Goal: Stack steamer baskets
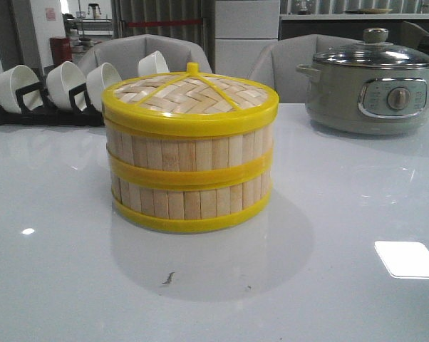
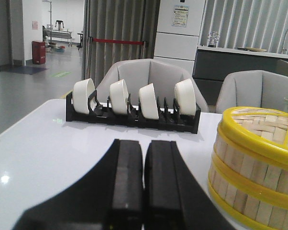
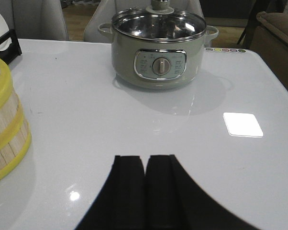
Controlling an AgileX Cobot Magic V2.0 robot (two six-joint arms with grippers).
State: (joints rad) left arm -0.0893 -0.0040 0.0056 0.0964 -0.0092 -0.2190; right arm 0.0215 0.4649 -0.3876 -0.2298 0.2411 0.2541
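Sitting mid-table, the steamer baskets (image 1: 189, 171) are already stacked one on the other, with the woven lid (image 1: 191, 92) on top. They look light, stiff and somewhat brittle; I'd grip the yellow rims, not the slats. Both arms hang back low over the table, left gripper (image 2: 144, 187) and right gripper (image 3: 145, 191) clenched empty.

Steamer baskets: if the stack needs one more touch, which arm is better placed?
Probably left: the steamer baskets sit close beside the left end effector; the right end effector sees only their edge.
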